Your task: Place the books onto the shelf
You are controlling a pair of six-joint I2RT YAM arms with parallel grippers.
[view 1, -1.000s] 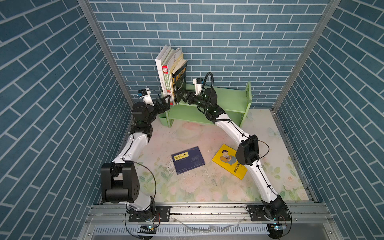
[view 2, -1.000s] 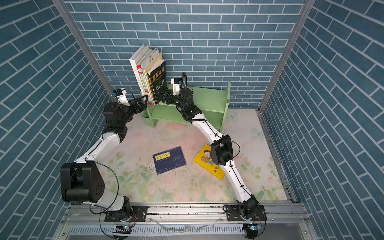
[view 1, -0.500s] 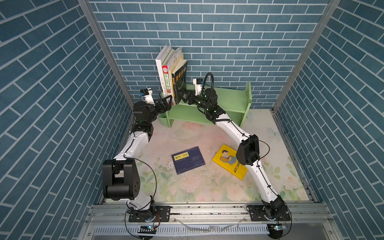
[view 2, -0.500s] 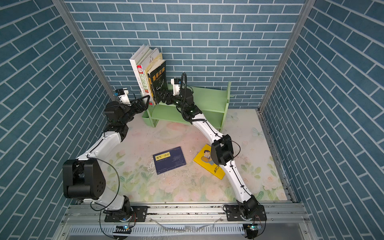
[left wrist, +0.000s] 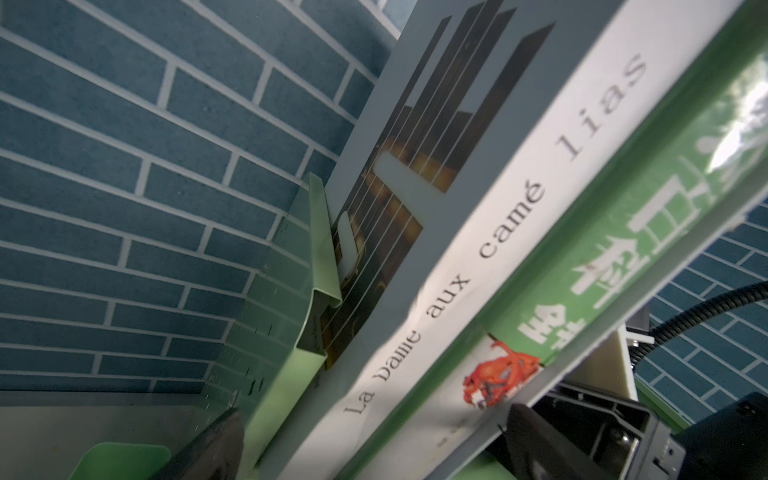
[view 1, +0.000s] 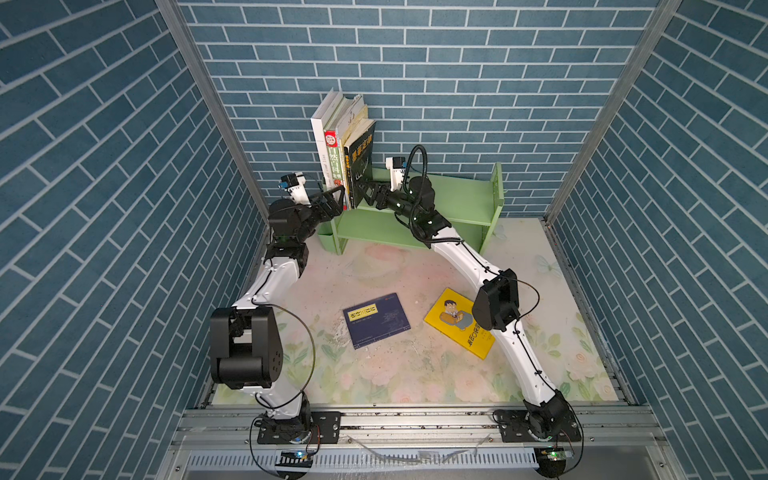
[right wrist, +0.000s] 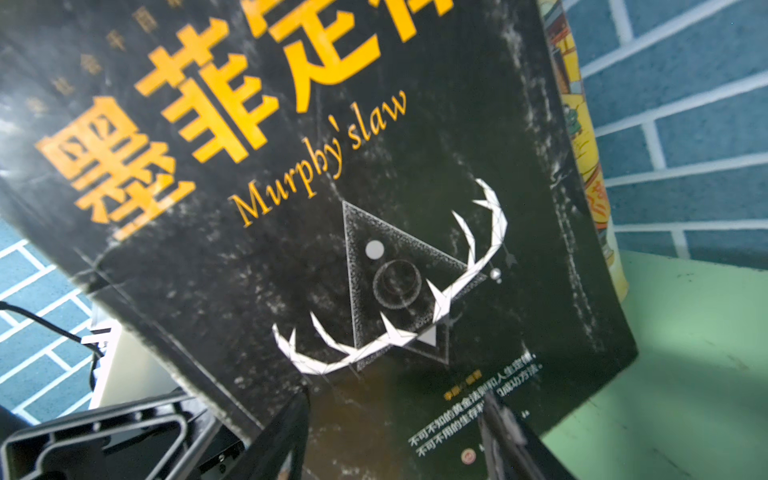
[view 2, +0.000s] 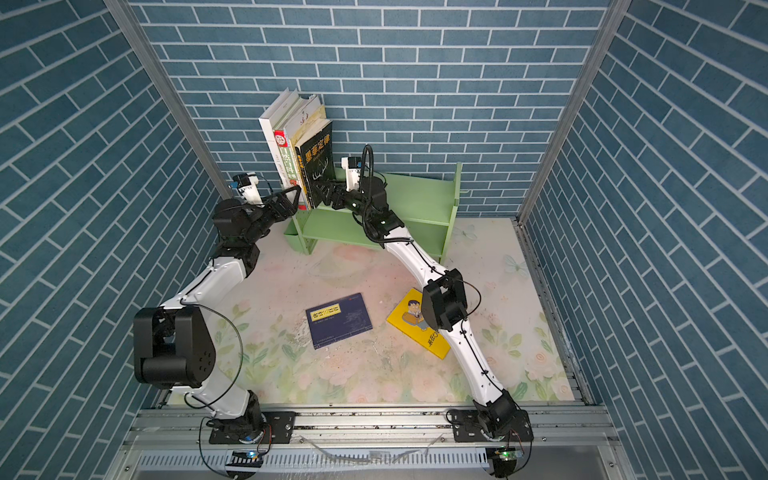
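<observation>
Blue brick-patterned walls (view 1: 457, 62) close in on three sides of a floral tabletop (view 1: 395, 374), where two white-and-black robot arms reach to the far end. The left arm (view 1: 270, 282) and the right arm (view 1: 469, 262) meet at the left end of the light green shelf (view 1: 461, 199), which stands against the back wall in both top views. Five of the books stand on end in a tight row on that end of the shelf's upper tier. From the outside in they are the white book (view 1: 320, 137), the green-and-red book (view 1: 334, 162), a thin white one and a pale yellow one (view 1: 357, 120) that are mostly hidden, and the black book (view 1: 361, 162). Two books lie flat on the tabletop, well apart from the shelf. The navy book (view 1: 376, 320) lies near the middle, and the bright yellow book (view 1: 455, 320) beside it is partly covered by the right arm's elbow. The left gripper (view 1: 334, 201) sits at the shelf's outer end with its jaws spread wide. In the left wrist view the shelf's perforated side panel (left wrist: 291, 299), the white spine with its French title (left wrist: 478, 274) and the green spine (left wrist: 623, 232) all lie between its fingers (left wrist: 208, 449), and whether the fingers touch any of them cannot be told. The right gripper (view 1: 362, 194) faces the black book's front cover (right wrist: 332, 208) with its jaws partly apart and nothing clamped between them, and its fingertips (right wrist: 286, 432) are right at the lower part of the cover.
</observation>
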